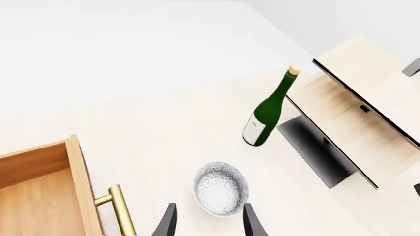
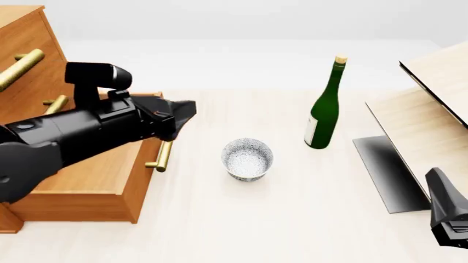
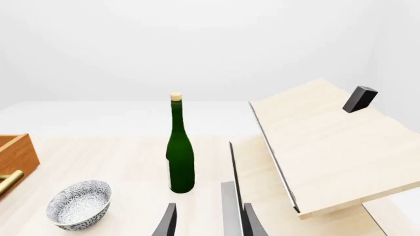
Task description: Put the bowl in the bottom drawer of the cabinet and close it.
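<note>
- Cabinet [image 2: 26,60]: tall orange-brown wooden chest at the front view's 9 o'clock, smooth grain, brass bar handles on the drawers.
- Bottom drawer [image 2: 95,181]: pulled out, box-shaped, its inside bare where visible; its brass handle [image 2: 162,156] sits at about 9 o'clock from the bowl.
- Pale wood structure [image 2: 431,109]: at 3 o'clock, slanted light boards with a dark matte panel, well apart from the bowl.
- Left gripper [image 1: 206,223]: black, over the drawer's front edge; fingers spread fairly wide, holding nothing, with the bowl just beyond the tips.
- Right gripper [image 3: 206,223]: low at 4 to 5 o'clock, well apart from the bowl; fingers parted, holding nothing.
- Wine bottle [image 2: 324,109]: upright, glossy green glass, pale label, cork top, at 2 o'clock from the bowl, not touching it.
- Bowl [image 2: 247,159]: small, round, white with fine blue-grey speckle, upright on the tabletop near centre, just beside the open drawer.
- Step, as judged: drawer open, bowl not yet grasped. Next calls for the left gripper to descend over the rim, pinch one wall, then carry toward 9 o'clock.
</note>
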